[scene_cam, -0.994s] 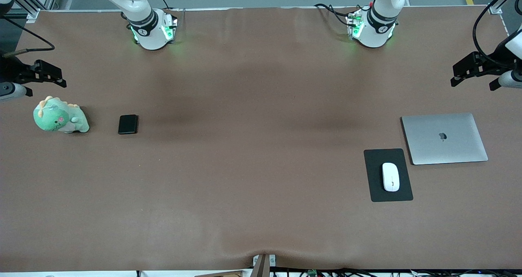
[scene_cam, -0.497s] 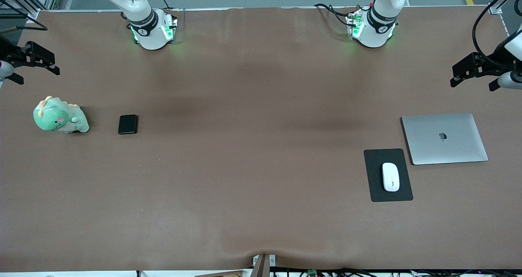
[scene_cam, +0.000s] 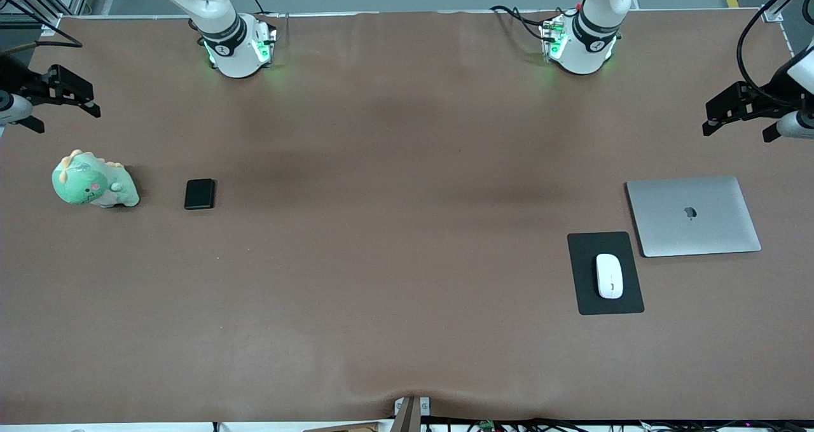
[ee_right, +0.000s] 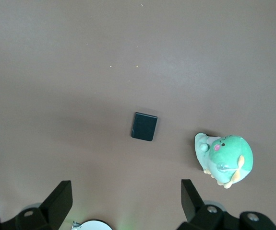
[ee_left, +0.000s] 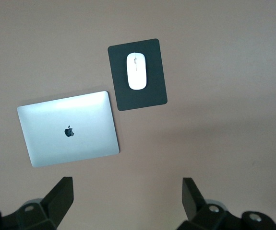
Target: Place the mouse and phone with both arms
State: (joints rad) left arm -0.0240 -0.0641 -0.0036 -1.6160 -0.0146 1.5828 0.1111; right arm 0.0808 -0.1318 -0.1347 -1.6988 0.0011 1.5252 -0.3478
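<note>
Mouse, small white oval with thin grey centre line (scene_cam: 609, 275), lying on flat matte black pad (scene_cam: 604, 301) beside closed silver laptop (scene_cam: 693, 216), toward my left arm's end. Small glossy black phone (scene_cam: 200, 194) lying on brown table (scene_cam: 407, 260) beside green plush dinosaur (scene_cam: 93, 181), toward my right arm's end.

Am holding left gripper (ee_left: 128, 201) high over table edge, fingers (ee_left: 61, 196) spread apart, empty. Right gripper (ee_right: 123, 201) likewise spread, empty, hanging over own end.

Judging: placing looks finished. Next, I am parking both arms.

Upper arms cut off in frame.
</note>
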